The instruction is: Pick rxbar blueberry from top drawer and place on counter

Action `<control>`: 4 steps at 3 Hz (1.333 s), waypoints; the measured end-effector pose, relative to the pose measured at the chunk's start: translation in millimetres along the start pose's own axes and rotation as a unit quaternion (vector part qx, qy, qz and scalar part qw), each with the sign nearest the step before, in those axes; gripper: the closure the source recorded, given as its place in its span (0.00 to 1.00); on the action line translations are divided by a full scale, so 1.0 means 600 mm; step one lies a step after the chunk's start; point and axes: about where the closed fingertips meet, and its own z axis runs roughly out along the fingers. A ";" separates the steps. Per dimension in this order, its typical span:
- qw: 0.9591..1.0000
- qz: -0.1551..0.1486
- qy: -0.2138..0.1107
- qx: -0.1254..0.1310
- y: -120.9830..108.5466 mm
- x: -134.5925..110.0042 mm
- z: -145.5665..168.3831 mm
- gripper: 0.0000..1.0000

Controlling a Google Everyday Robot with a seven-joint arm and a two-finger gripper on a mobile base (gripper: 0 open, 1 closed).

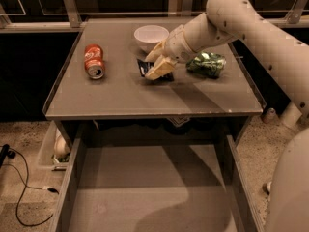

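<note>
Over worktop (120,98): bar (143,68) held near bowl (150,35).
Tool (157,63): fingers closed, gripping bar.
Drawer (145,192): pulled out below worktop.

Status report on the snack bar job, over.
Gripper closed, low over counter by white bowl. Rxbar blueberry held between its fingers. Top drawer open. Red soda can, crushed green can off to either side.
</note>
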 end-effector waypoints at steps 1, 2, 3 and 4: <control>1.000 0.000 0.000 0.000 0.000 0.000 0.000 0.81; 1.000 0.000 0.000 0.000 0.000 0.000 0.001 0.58; 1.000 0.000 0.000 0.000 0.000 0.000 0.001 0.35; 1.000 0.000 0.000 0.000 0.000 0.000 0.001 0.12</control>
